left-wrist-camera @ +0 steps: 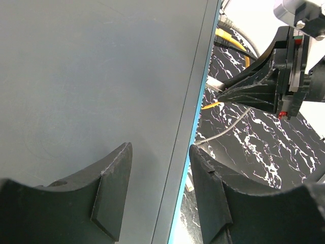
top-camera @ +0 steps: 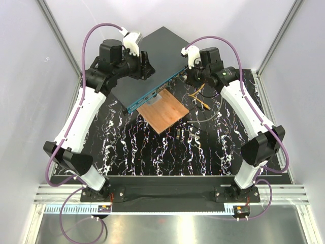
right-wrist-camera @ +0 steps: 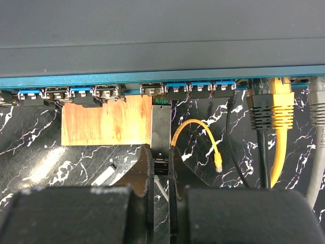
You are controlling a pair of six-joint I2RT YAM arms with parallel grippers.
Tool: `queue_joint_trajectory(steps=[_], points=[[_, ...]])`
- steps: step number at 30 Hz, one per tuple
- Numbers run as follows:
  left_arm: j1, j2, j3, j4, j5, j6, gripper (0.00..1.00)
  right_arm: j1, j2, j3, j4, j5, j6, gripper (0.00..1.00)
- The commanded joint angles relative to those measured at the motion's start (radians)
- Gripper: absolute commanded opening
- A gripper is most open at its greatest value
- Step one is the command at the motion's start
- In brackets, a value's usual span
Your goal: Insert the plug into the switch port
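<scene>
Plug (right-wrist-camera: 161,126) in right pincer (right-wrist-camera: 161,155) at switch (right-wrist-camera: 152,40)

mat (top-camera: 152,157): black, white marble veins | left of mat: plain white wall (top-camera: 25,101), metal post (top-camera: 58,35) at far corner | right of mat: white wall (top-camera: 307,61), matching post (top-camera: 277,38) | behind mat: white wall (top-camera: 167,12) | before mat: aluminium rail (top-camera: 292,194), then shiny steel sheet (top-camera: 177,229) | light: soft, even
</scene>
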State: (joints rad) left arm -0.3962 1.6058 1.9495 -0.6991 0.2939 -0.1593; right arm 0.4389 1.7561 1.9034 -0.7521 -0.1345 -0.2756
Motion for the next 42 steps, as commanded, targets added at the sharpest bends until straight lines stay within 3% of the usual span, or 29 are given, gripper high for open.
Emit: queue_joint_trajectory(steps=[1, 20, 42], points=[[-0.001, 0.008, 0.012, 0.059, 0.001, -0.014, 0.54, 0.029, -0.015, 0.02, 0.045, -0.019, 0.006, 0.0], [-0.001, 0.009, 0.008, 0.062, -0.006, -0.019, 0.54, 0.032, -0.081, -0.061, 0.054, 0.062, 0.019, 0.0], [-0.001, 0.022, 0.022, 0.067, 0.005, -0.028, 0.54, 0.032, -0.055, 0.003, 0.056, 0.016, 0.032, 0.0]])
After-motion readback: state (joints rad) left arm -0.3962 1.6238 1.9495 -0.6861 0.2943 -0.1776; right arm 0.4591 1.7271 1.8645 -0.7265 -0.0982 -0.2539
